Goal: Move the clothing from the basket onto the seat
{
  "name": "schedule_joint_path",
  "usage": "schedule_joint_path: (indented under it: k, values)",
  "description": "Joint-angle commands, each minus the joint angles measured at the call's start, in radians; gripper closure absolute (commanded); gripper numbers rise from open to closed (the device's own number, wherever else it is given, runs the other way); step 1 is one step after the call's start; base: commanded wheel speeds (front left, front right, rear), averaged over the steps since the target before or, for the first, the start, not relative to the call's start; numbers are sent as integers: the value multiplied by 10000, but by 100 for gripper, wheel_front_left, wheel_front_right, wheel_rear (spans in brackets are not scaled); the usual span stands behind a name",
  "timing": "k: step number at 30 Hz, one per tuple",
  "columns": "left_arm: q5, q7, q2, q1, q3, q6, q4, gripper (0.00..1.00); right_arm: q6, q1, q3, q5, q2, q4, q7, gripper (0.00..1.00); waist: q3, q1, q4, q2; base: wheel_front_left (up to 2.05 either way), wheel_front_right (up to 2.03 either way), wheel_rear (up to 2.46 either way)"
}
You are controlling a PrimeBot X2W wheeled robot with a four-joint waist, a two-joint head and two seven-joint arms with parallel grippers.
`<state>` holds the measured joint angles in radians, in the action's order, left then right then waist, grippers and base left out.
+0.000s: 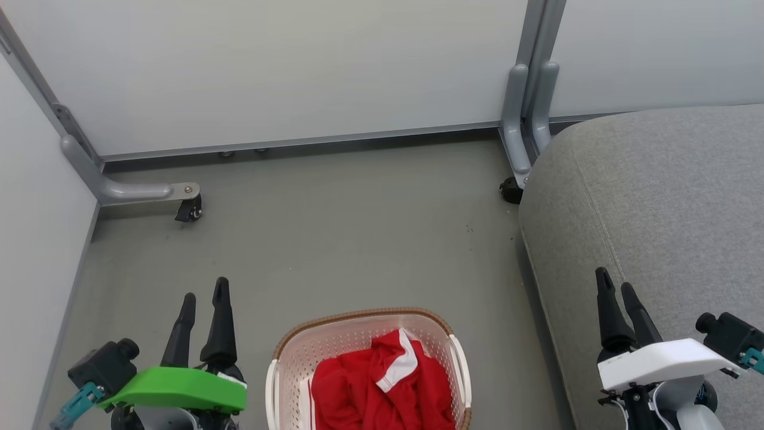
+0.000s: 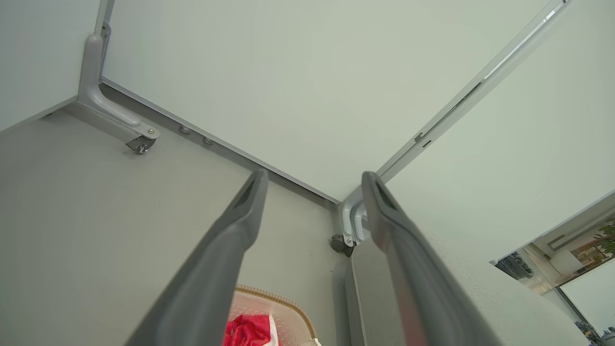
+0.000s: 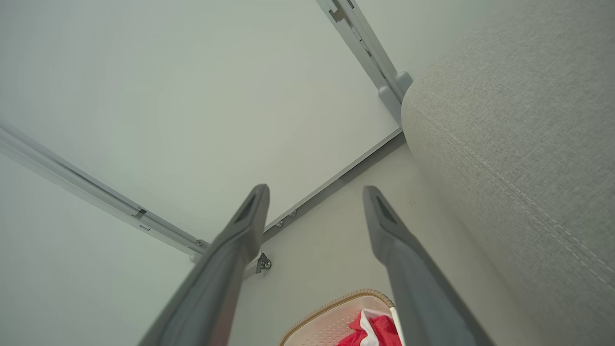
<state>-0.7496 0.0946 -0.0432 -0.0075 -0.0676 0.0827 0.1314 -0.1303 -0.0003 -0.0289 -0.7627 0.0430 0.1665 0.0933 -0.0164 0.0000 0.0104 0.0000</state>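
Your left gripper (image 1: pixel 206 288) and right gripper (image 1: pixel 614 279) hang spread and empty, flanking the basket (image 1: pixel 358 313); clothing (image 1: pixel 370 382) lies inside, seat (image 1: pixel 656 197) to its right.

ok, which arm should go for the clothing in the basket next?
Probably right. The right arm hangs over the seat, jaws open, so clothing from the basket carries straight across. The left arm sits nearer but opposite the seat.

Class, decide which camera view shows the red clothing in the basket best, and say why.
The head view: it looks down on the clothing, bunched in the basket, white panel showing. Each wrist view catches a small red corner of it at its bottom edge.
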Motion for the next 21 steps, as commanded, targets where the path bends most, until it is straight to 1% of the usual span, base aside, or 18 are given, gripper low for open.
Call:
schedule_joint_path:
  k: [1,3,6,14,21]
  values:
    - [296,103,-61,56,-73,-94,-205,0,-3,52,73,513,49,-211,117,0,-22,0,11,0,0,0,0]
    - [530,166,-63,118,-154,-205,-254,0,-3,85,151,904,52,-284,186,0,-42,0,24,0,0,0,0]
    - [928,249,-65,170,-277,-246,-314,0,-3,108,223,1421,55,-400,271,0,-62,0,41,0,0,0,0]
    - [2140,472,-70,223,-513,-494,-576,0,-4,262,369,2379,61,-542,484,0,-101,0,32,0,0,0,0]
    - [2872,655,-76,332,-763,-546,-704,0,-4,353,591,3090,67,-556,670,0,-141,0,5,0,0,0,0]
